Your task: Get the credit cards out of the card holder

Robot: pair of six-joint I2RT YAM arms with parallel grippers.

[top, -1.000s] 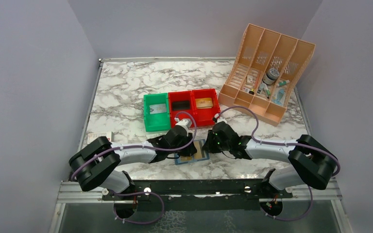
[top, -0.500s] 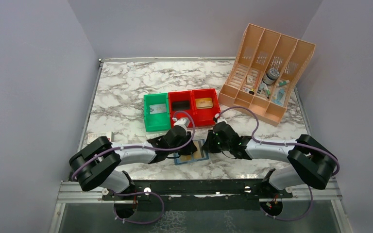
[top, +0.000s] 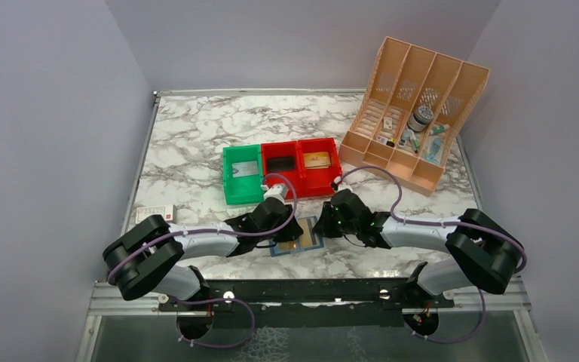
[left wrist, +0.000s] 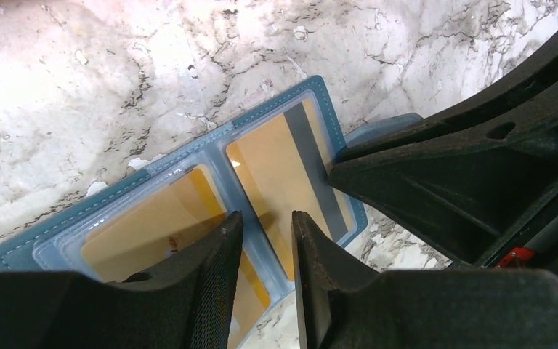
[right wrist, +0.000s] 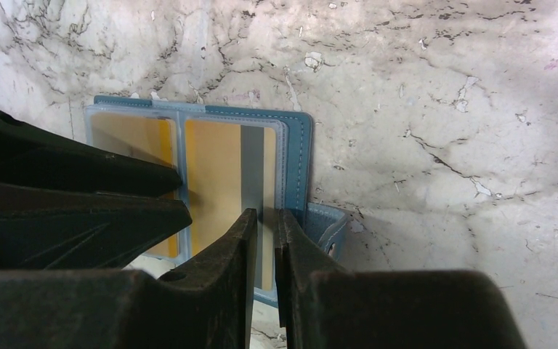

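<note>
The blue card holder [top: 318, 243] lies open and flat on the marble near the front edge. Each of its clear pockets holds a tan-gold credit card. In the left wrist view the holder [left wrist: 43, 243] shows the left card [left wrist: 145, 218] and the right, grey-striped card [left wrist: 276, 167]. My left gripper [left wrist: 267, 216] hovers over the holder's middle spine, its jaws a little apart and empty; the top view [top: 290, 232] shows it too. My right gripper [right wrist: 265, 212] is over the striped card [right wrist: 214, 167] near the holder's right edge [right wrist: 299, 145], its jaws closed to a narrow slit. It sits to the right in the top view [top: 323, 226].
Behind the holder stand a green bin [top: 229, 188] with a pale grey card [top: 246, 169] and two red bins [top: 281, 179], the right one holding a tan card [top: 317, 159]. A peach file rack [top: 415, 113] stands back right. A white-and-red box [top: 155, 213] lies left.
My left arm has drawn back a little to the left, so more of the tan cards shows in the top view. The right arm has hardly moved.
</note>
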